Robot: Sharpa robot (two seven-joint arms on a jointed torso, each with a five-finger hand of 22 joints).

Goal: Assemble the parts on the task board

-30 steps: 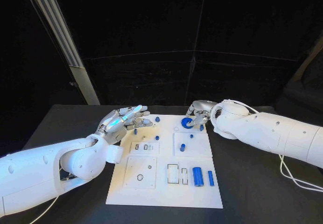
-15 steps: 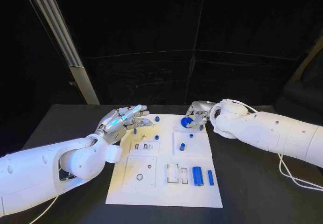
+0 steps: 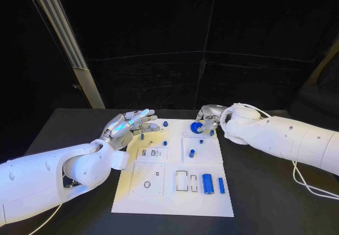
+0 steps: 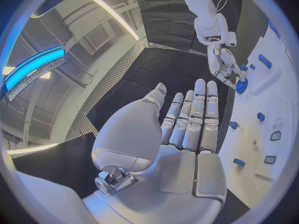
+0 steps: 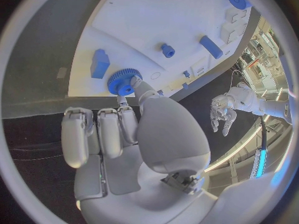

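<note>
The white task board (image 3: 169, 200) lies in the middle of the black table. My right hand (image 3: 209, 116) hovers over the board's far edge and pinches a blue gear (image 3: 196, 128) between thumb and a finger; the right wrist view shows the gear (image 5: 124, 81) just above the board (image 5: 168, 15). My left hand (image 3: 131, 125) is raised over the board's far left corner, fingers straight and apart, holding nothing (image 4: 187, 124). In the left wrist view my right hand (image 4: 225, 67) holds the gear (image 4: 241, 86).
On the board lie a blue cylinder (image 3: 207, 184), a blue bar (image 3: 221, 186), a short blue peg (image 3: 190, 154) and several small blue pieces near the far end. A blue block (image 5: 99, 63) stands close to the gear.
The right hand with the gear has barely shifted over the board's far edge. The left hand has stayed where it was.
</note>
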